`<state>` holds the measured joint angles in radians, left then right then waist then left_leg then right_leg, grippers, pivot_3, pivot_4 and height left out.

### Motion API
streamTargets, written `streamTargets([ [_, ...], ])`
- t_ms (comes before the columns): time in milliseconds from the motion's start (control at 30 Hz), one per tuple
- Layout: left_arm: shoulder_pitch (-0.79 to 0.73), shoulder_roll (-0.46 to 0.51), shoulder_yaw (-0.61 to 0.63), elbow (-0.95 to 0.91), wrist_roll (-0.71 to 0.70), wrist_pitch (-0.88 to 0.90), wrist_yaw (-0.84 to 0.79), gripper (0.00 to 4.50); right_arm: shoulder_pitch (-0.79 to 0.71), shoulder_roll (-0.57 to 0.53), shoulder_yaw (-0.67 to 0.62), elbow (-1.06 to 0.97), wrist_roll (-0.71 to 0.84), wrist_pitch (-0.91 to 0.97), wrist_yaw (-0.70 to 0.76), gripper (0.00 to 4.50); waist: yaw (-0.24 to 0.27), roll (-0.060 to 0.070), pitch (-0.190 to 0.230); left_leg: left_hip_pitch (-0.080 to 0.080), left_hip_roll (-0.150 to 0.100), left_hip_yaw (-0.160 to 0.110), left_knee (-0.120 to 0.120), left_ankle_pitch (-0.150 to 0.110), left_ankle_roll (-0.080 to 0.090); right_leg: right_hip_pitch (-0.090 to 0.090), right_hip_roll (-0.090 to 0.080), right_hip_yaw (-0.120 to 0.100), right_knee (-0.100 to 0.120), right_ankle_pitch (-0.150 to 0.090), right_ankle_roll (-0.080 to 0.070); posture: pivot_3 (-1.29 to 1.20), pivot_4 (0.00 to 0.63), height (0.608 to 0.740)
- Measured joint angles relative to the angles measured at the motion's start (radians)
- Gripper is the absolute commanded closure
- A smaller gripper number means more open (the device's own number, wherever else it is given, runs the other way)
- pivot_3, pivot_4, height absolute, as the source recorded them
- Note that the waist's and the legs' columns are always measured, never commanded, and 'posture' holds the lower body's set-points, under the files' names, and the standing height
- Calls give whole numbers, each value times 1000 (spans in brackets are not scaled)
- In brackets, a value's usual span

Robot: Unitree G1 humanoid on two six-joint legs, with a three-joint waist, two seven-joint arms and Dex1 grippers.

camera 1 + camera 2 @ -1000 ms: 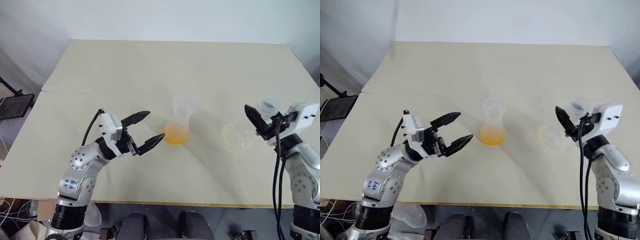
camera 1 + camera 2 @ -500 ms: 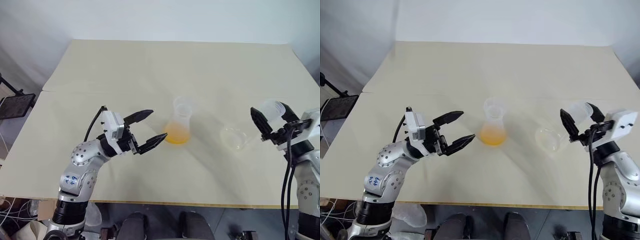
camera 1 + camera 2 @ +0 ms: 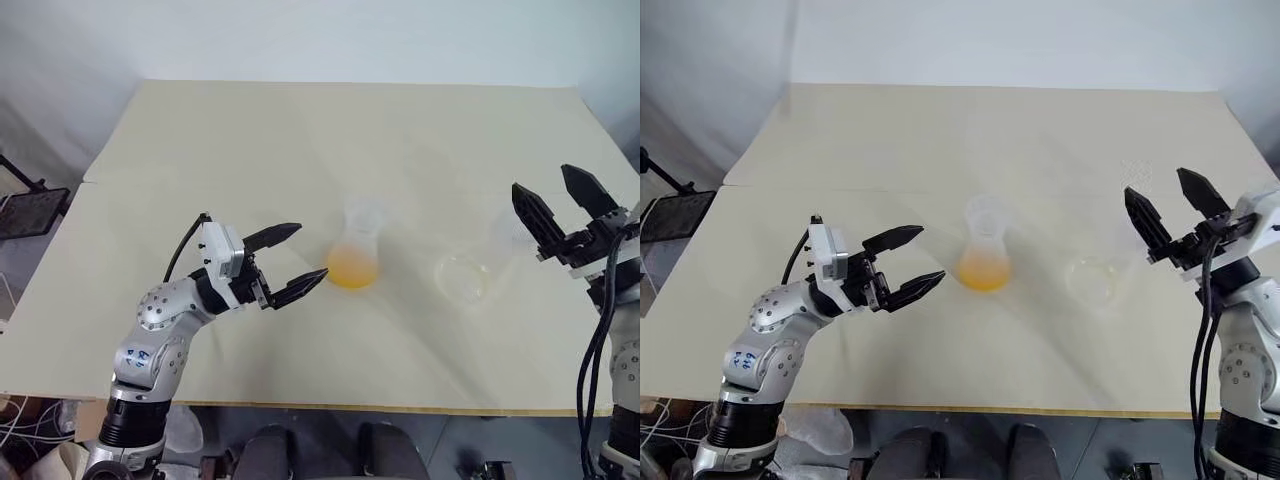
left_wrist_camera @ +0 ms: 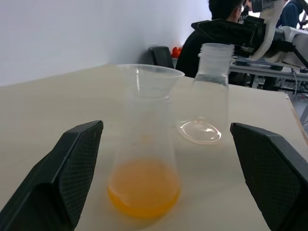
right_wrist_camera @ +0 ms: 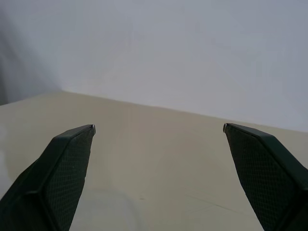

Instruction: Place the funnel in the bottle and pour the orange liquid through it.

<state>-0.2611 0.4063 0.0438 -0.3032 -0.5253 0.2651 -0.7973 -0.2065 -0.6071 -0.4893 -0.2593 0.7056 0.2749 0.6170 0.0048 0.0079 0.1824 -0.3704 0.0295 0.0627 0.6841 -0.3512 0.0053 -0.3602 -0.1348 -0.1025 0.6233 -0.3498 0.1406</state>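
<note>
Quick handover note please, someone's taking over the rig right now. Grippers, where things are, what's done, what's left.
Left gripper: open, empty, at the flask that holds the orange liquid.
Right gripper: open, empty, raised beside the bottle.
Bottle stands upright on the table, nothing in its mouth. I cannot pick out the funnel.
Left: seat the funnel, pour.

Light: bright, even, diffuse from overhead.
Shadows: faint, soft on the counter (image 3: 300,150).
Focus: near black fingers (image 4: 72,159) slightly soft.
Glare: none strong.
</note>
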Motion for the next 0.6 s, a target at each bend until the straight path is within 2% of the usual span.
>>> streamTargets([
  [267,33,37,18,-4,-6,17,-14,0,-68,-58,14,8,-15,-75,137,27,-1,0,0,0,0,0,0,0,0,0,1,0,0,0,0,0,150,740],
  [433,49,102,48,-7,-35,43,-50,0,-80,-120,35,-26,99,7,262,27,-2,0,0,0,1,-1,0,0,0,0,1,0,0,0,0,0,150,740],
  [500,63,127,65,-7,-44,55,-63,0,-46,-151,53,-72,134,43,319,27,-2,0,0,0,2,-1,0,0,0,0,1,-1,0,0,0,0,150,740],
  [600,103,172,82,-11,-59,62,-95,0,84,-181,99,-118,110,37,441,27,8,-1,1,0,1,-2,-1,0,1,1,0,-1,-2,0,0,0,150,740],
])
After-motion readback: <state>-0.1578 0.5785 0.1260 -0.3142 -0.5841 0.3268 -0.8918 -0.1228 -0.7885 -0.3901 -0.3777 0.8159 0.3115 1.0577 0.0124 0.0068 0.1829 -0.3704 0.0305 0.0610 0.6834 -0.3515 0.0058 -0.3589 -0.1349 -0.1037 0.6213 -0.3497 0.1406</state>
